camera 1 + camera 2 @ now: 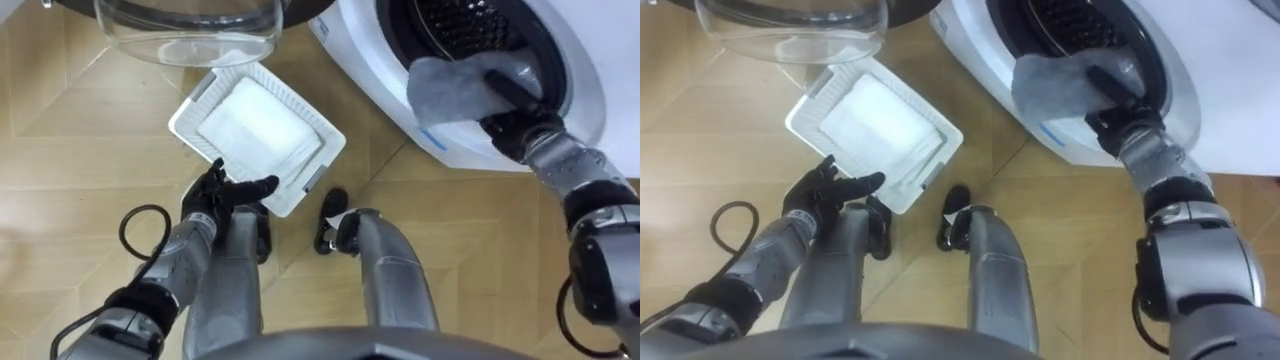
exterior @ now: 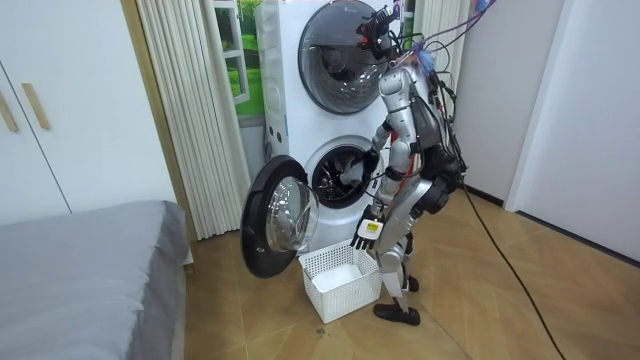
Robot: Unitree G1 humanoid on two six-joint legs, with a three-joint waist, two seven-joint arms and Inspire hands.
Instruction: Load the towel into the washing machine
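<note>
Seen from the robot's head looking down, a pale grey towel [image 1: 447,92] hangs bunched at the lower lip of the round opening of a white washing machine [image 1: 585,60]. The right robot hand [image 1: 517,100] reaches in from the right and grasps the towel, one dark finger lying across its upper side. The cloth spreads away from this hand toward the robot's left, its long axis running along the lip of the opening. The dark perforated drum [image 1: 470,25] lies just beyond the towel, deeper in and straight ahead of the hand, so the coming push most likely goes forward into it. The left robot hand [image 1: 225,195] hangs low and well apart from the towel, fingers relaxed and holding nothing, just above the near corner of a white basket [image 1: 183,112] on the wooden floor [image 1: 60,150]. The machine's glass door [image 1: 190,30] stands swung open to the robot's left. A small blue strip shows below the opening, but no writing on it can be made out.
</note>
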